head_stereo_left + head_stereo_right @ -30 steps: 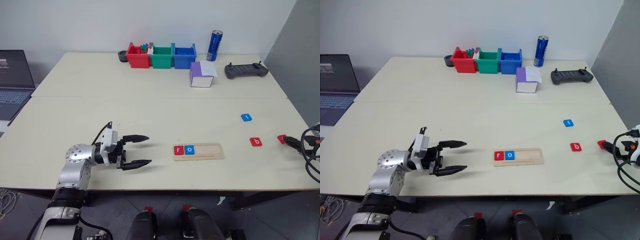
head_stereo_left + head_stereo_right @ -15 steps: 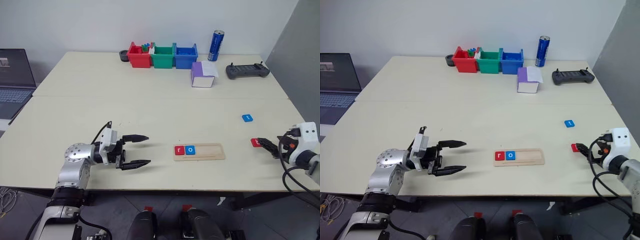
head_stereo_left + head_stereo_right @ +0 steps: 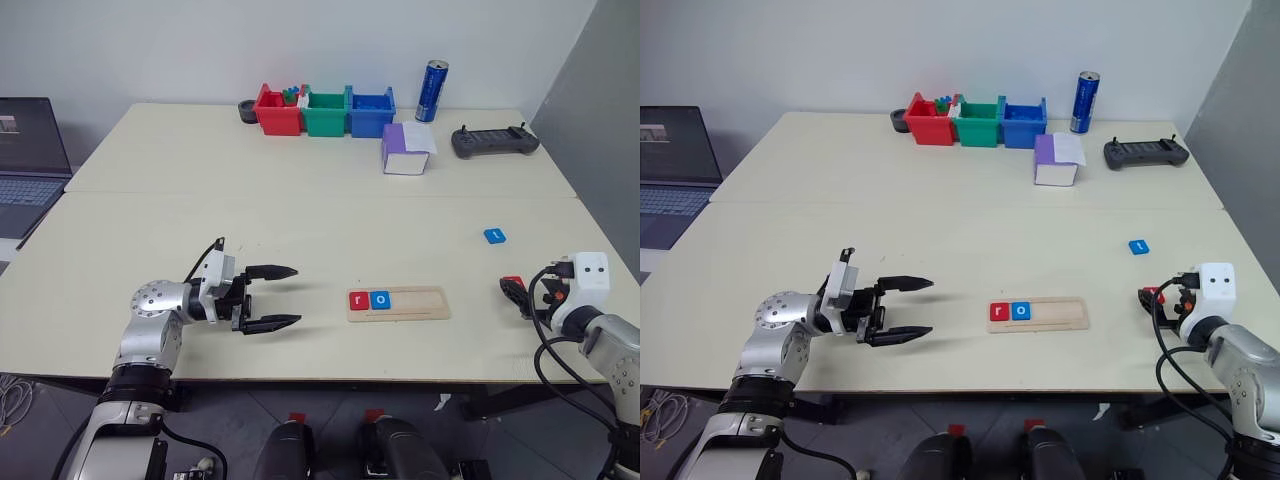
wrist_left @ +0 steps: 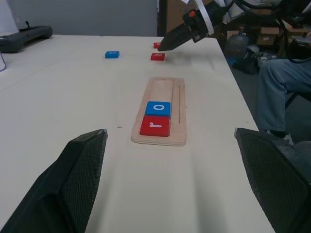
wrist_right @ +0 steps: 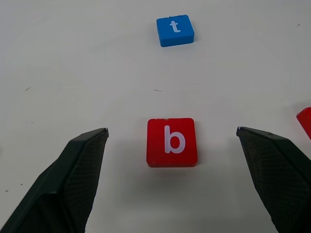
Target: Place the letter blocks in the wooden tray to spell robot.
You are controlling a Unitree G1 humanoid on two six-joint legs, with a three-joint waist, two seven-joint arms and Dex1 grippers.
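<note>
The wooden tray (image 3: 420, 301) lies near the table's front edge with a red r block (image 3: 358, 301) and a blue o block (image 3: 380, 300) in its left end. My right gripper (image 3: 518, 296) is open and low over the table. The red b block (image 5: 172, 141) lies flat between its fingers, untouched. A blue t block (image 3: 494, 236) sits farther back. Another red block (image 5: 306, 121) lies just right of the b. My left gripper (image 3: 297, 296) hovers open and empty left of the tray, pointing at it.
Red (image 3: 276, 112), green (image 3: 323, 113) and blue (image 3: 369, 113) bins stand at the back with a blue can (image 3: 430, 91). A purple-and-white box (image 3: 404, 150) and a black controller (image 3: 494, 141) sit back right. A laptop (image 3: 30, 160) stands left. A person's leg (image 4: 282, 92) is beyond the table's front edge.
My right gripper has come in leftward from the table's right edge and now straddles the b block. The left gripper has stayed put.
</note>
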